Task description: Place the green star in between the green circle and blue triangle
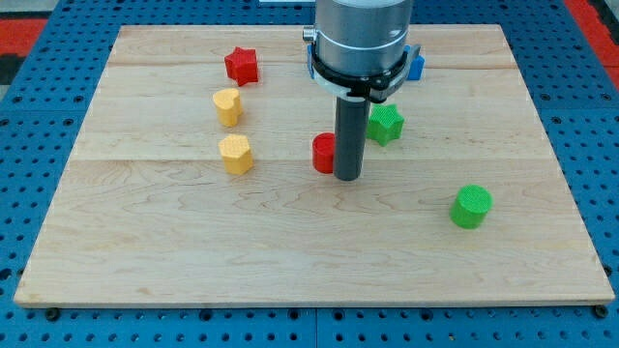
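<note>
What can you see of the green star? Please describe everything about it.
The green star is a small, bright green block with short blunt points, looking like painted wood or plastic. It lies flat on the wooden board, right of the dark rod, which hides its left edge. My tip sits lower left of it. Whether rod and star touch is unclear.

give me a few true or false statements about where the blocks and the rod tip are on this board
1. The green star lies just to the view's right of the rod. True.
2. My tip touches the green circle. False: the circle sits apart, toward the view's lower right.
3. A red block sits right beside the rod on its left. True.
4. The red star is at the view's bottom. False: it is near the top, left of the arm.
5. Two yellow blocks lie at the view's right. False: both are left of the rod.
</note>
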Tool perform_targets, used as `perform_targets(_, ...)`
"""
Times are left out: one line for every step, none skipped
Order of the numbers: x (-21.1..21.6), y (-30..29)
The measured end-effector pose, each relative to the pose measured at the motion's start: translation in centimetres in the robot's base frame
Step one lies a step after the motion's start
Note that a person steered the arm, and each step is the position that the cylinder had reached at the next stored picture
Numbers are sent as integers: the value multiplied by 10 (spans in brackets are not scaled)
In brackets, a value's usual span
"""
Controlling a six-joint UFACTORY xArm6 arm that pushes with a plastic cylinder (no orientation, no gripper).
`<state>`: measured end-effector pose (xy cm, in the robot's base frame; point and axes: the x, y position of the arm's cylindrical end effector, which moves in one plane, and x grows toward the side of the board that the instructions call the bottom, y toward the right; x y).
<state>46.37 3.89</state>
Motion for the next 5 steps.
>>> perform_targets(0, 0)
perform_targets(0, 14)
perform_targets(-16, 47)
perform_targets(-57, 89)
perform_targets(-86, 104)
